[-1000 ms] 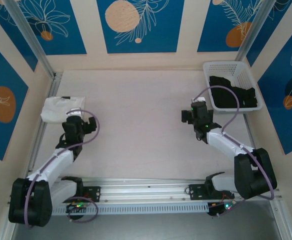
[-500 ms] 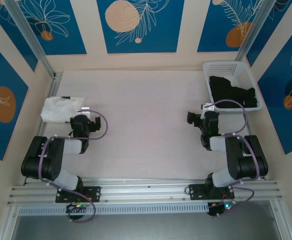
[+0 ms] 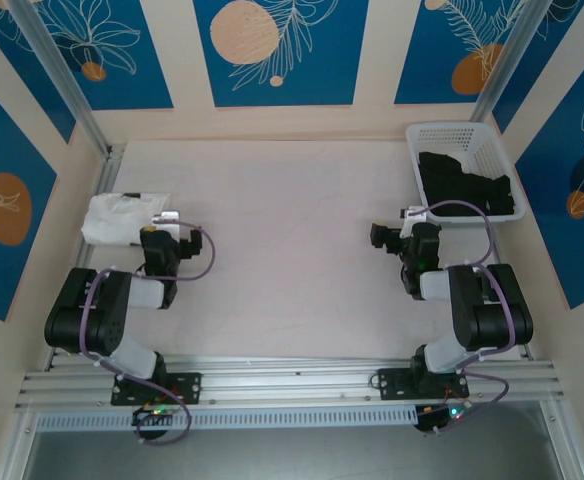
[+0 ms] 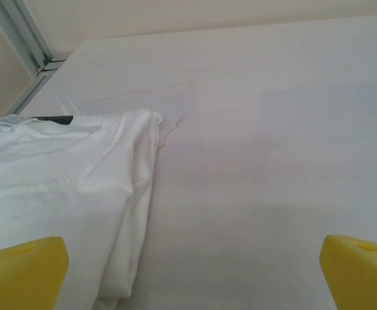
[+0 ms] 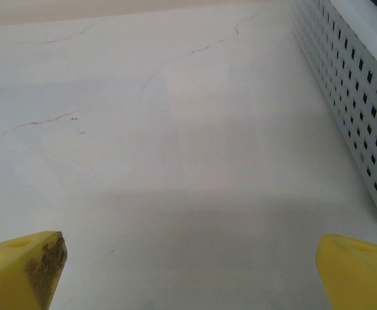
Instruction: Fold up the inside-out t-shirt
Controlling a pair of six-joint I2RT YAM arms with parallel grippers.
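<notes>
The inside-out t-shirt lies as a compact white bundle at the table's left edge. In the left wrist view the t-shirt is on the left, its folded edge running down the frame. My left gripper sits just to the right of the bundle, low over the table, open with nothing between its yellow fingertips; the left gripper spans bare table beside the cloth. My right gripper rests open over bare table on the right side; the right gripper holds nothing.
A white perforated basket with a black garment stands at the back right; its wall rises just right of my right gripper. A metal rail borders the table's left edge behind the t-shirt.
Both arms have folded back toward their bases, elbows drawn in, with the grippers ending low over the table. Both grippers stayed open. The t-shirt has not moved.
</notes>
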